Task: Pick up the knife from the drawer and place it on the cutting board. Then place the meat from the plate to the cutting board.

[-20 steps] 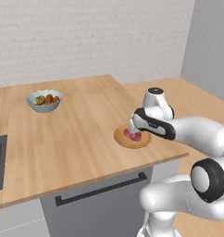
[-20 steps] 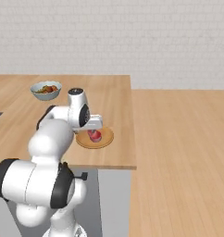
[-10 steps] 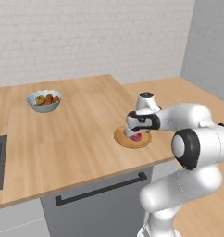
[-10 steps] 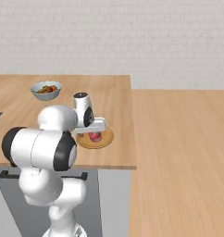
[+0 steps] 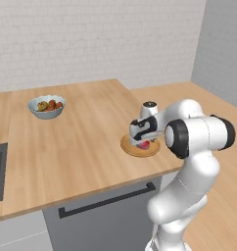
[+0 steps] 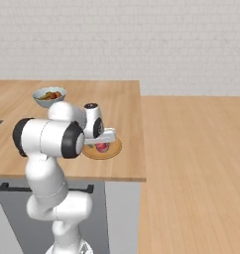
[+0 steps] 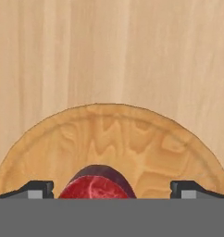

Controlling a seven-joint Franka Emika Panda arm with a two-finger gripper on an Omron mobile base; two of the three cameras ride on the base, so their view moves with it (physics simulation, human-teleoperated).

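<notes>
Over the plate [image 5: 140,147] near the bench's [image 5: 81,147] front corner, the fingers [image 7: 111,190] hang spread wide, one tip each side of the meat [image 7: 96,185], nothing gripped yet.

Risks, as I see it:
- Meat's flat and low. If the tips close w/o going down far enough, they'd prob. skim over the top and come up empty.
- Go down too hard and the tips hit the plate, which could slide toward the bench edge; it sits close to that edge already.
- Raw steak looks slick and soft, so a pinch on the rim only could let it slip or droop on the lift.
- Can't spot a board, knife or drawer from where I stand, so whether the knife step is done, can't say. If not, the order's off.

Meat itself: small, oval, deep red w/ pale marbling, darker rim at the far side. It lies on the round tan wooden plate, roughly central btw the tips; the arm covers most of it from both sides. Fruit bowl [image 5: 46,106] sits well apart, at the back left.
</notes>
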